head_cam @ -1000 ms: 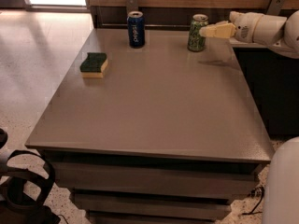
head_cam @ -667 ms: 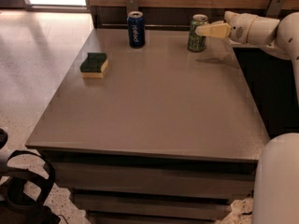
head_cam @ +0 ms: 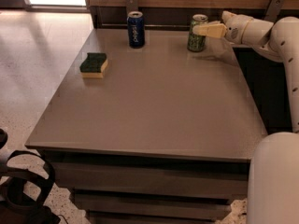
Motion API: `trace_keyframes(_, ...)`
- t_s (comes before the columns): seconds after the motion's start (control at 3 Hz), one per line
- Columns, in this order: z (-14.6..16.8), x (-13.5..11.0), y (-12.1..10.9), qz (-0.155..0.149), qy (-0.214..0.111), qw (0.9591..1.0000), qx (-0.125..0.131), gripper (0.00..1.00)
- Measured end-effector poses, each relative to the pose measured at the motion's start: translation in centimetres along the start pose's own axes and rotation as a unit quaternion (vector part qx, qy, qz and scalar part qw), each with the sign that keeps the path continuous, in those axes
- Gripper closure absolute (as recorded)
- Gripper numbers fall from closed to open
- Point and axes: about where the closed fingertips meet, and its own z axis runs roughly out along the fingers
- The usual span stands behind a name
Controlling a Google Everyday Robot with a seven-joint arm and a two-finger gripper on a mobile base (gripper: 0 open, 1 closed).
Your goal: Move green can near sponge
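Note:
The green can, mottled green and black with a silver top, stands upright at the far right of the grey table. My gripper reaches in from the right at the can's upper half, its pale fingers right against the can. The sponge, dark green on a pale yellow base, lies at the far left of the table, well apart from the can.
A blue can with white lettering stands upright at the far edge between sponge and green can. A wooden wall with metal brackets runs behind the table. My white arm spans the right side. Tiled floor lies to the left.
My gripper has crept slightly left toward the green can. The can, the sponge and the blue can have not moved.

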Motion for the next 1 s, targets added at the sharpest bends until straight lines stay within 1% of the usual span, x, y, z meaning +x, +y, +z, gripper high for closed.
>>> trace_keyframes(0.33, 0.6, 0.0, -0.2, -0.002, -0.009, 0.9999, 0.007, 0.0)
trace_keyframes(0.67, 1.5, 0.5, -0.1, -0.005, -0.005, 0.9999, 0.011, 0.0)
trace_keyframes(1.0, 2.1, 1.4, 0.3, -0.014, 0.012, 0.9998, 0.012, 0.0)
